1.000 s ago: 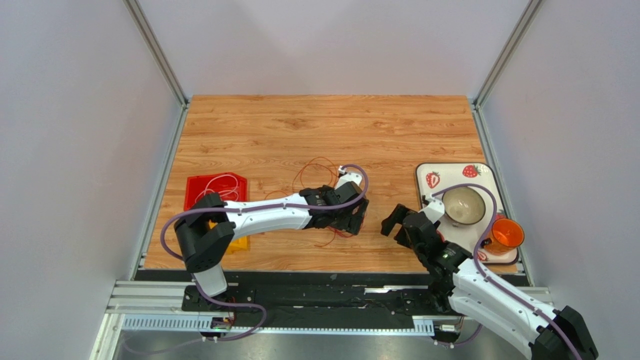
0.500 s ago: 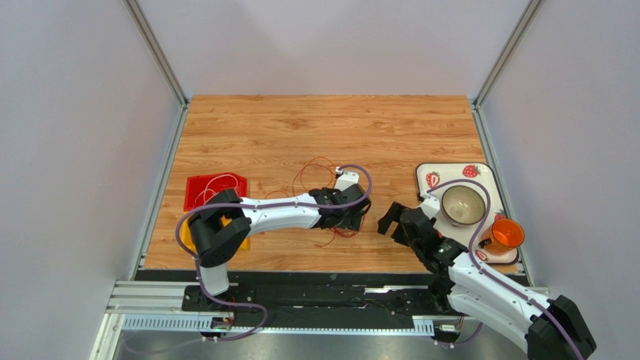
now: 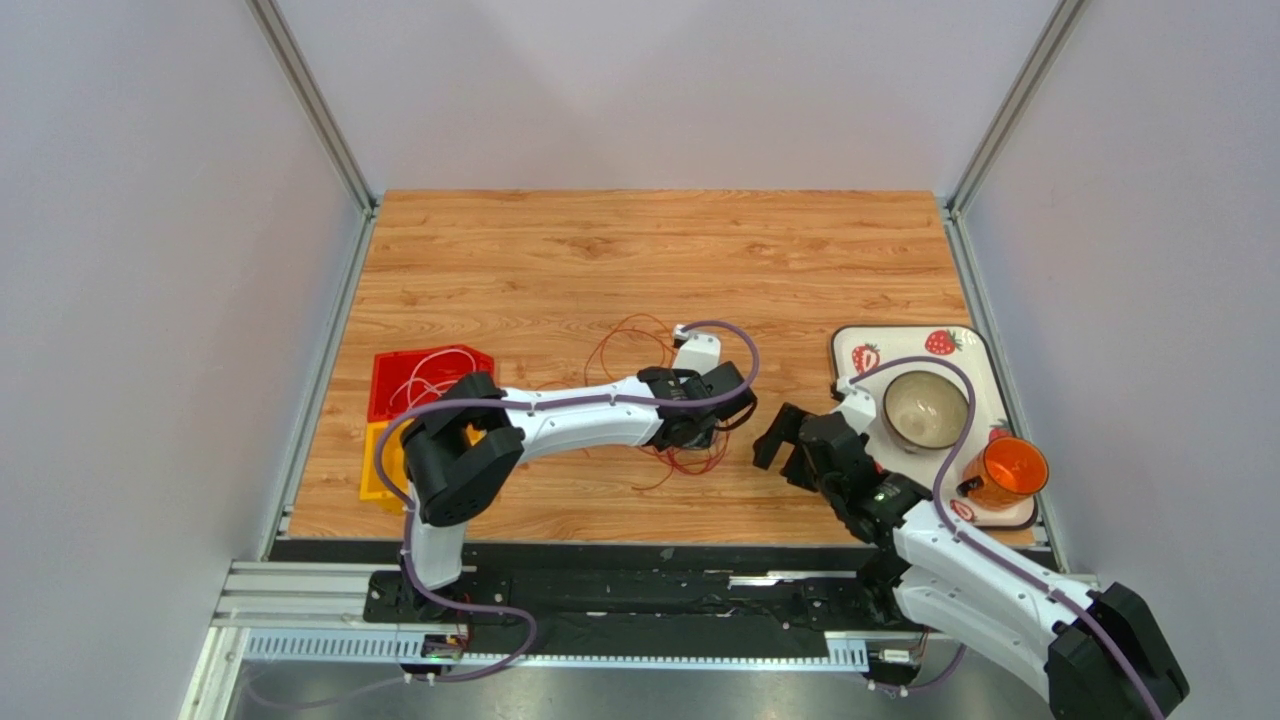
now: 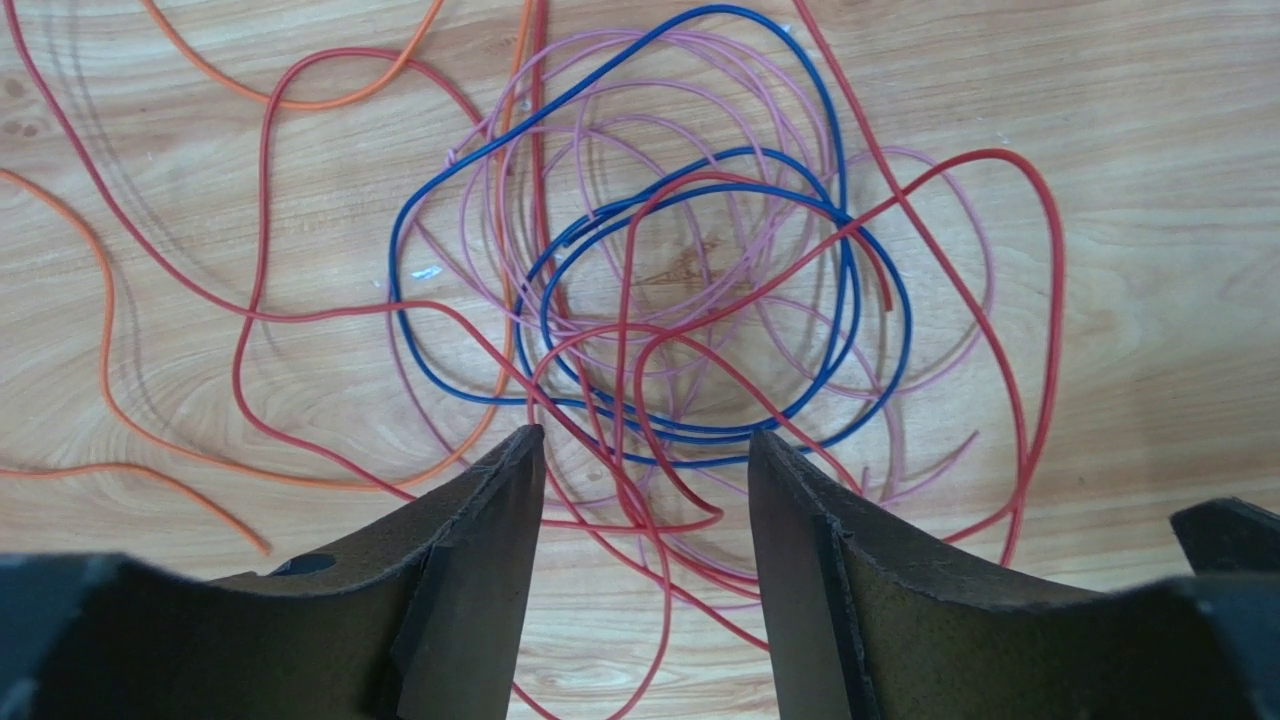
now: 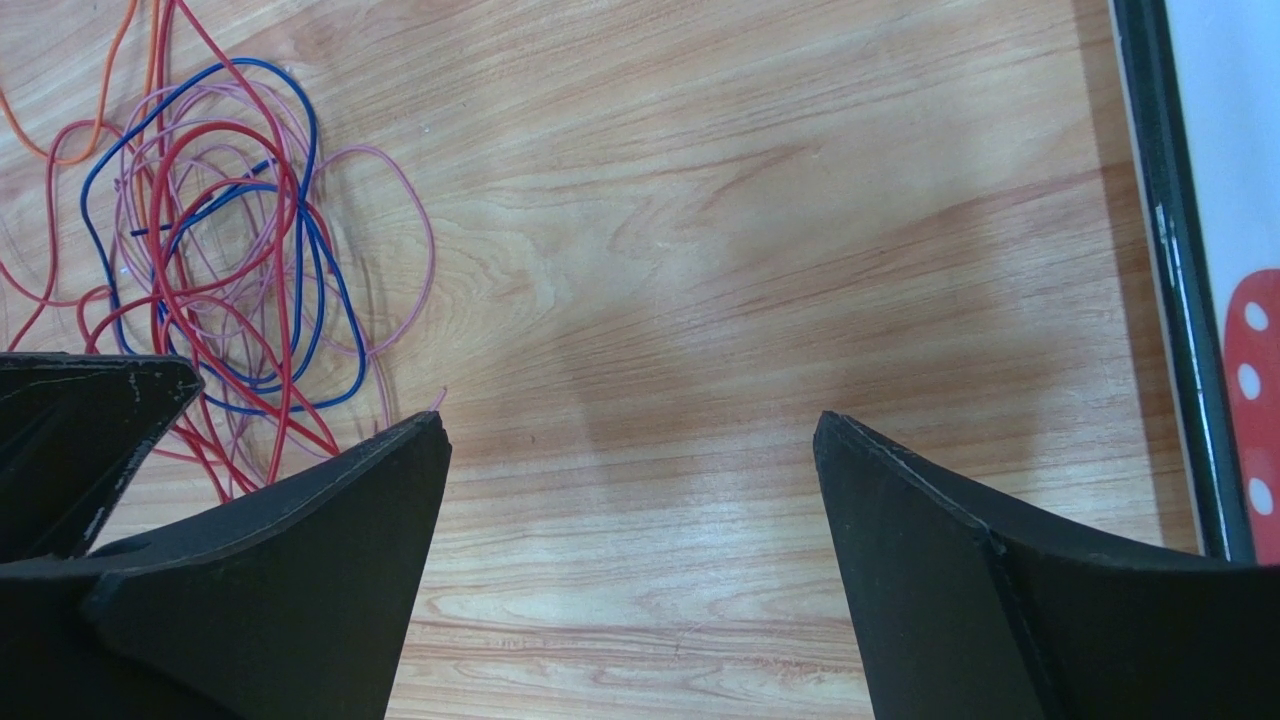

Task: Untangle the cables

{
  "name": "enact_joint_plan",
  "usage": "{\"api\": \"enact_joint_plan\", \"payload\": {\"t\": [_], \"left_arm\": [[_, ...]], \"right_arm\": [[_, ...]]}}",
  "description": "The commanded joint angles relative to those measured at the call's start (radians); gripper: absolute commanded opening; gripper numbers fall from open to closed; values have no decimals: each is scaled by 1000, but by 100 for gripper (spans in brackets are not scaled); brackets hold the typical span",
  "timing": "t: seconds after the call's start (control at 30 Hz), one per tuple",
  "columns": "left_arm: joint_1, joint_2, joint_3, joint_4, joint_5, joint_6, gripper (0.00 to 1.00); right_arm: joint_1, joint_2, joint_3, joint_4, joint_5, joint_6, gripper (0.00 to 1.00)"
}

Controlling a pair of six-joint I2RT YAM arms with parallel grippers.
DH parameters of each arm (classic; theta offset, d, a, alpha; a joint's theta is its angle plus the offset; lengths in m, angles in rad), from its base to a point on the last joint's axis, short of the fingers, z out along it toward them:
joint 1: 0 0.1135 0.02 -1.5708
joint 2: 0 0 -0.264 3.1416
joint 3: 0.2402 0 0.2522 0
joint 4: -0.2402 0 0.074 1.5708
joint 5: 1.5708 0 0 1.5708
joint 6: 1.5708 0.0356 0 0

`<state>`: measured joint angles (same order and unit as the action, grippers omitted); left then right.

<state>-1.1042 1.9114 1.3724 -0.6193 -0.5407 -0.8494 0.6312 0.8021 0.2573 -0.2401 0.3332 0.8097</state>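
Wood tabletop (image 3: 601, 255), grey walls (image 3: 150, 225). Left arm (image 3: 586, 420) reaches further toward frame right than second ago. Left gripper (image 4: 643, 443) part-open, straddling cables (image 4: 676, 270), not clamped. Right gripper (image 5: 631, 423) spread wide, empty.

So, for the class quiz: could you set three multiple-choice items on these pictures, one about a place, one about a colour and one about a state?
1. Where does the bowl stand?
A) on the strawberry tray
B) on bare wood
C) on a shelf

2. Which colour appears among the cables?
A) green
B) blue
C) black

3. How is the right tool?
A) shut on a cable
B) shut, empty
C) open, empty

Answers:
1 A, the top view shows it on the tray.
2 B, blue loops run through the tangle.
3 C, its fingers stand wide apart over the table.
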Motion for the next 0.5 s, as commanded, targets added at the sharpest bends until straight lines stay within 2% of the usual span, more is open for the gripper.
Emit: {"api": "enact_joint_plan", "payload": {"t": [0.0,0.17,0.27,0.33,0.4,0.47], "left_arm": [[4,29,33,-46,-30,-31,63],[10,32,19,-19,-4,-28,61],[12,31,14,-14,-8,-33,50],[17,37,17,-16,-5,-33,40],[21,44,13,-17,2,-37,23],[27,49,7,-16,11,-43,21]], "right_arm": [[-10,3,40,53,-9,-17,97],[-16,5,39,59,-17,-18,97],[-21,14,40,61,-25,-20,97],[-22,17,42,62,-29,-21,97],[-24,23,43,62,-31,-21,97],[-25,25,43,65,-34,-23,97]]}}
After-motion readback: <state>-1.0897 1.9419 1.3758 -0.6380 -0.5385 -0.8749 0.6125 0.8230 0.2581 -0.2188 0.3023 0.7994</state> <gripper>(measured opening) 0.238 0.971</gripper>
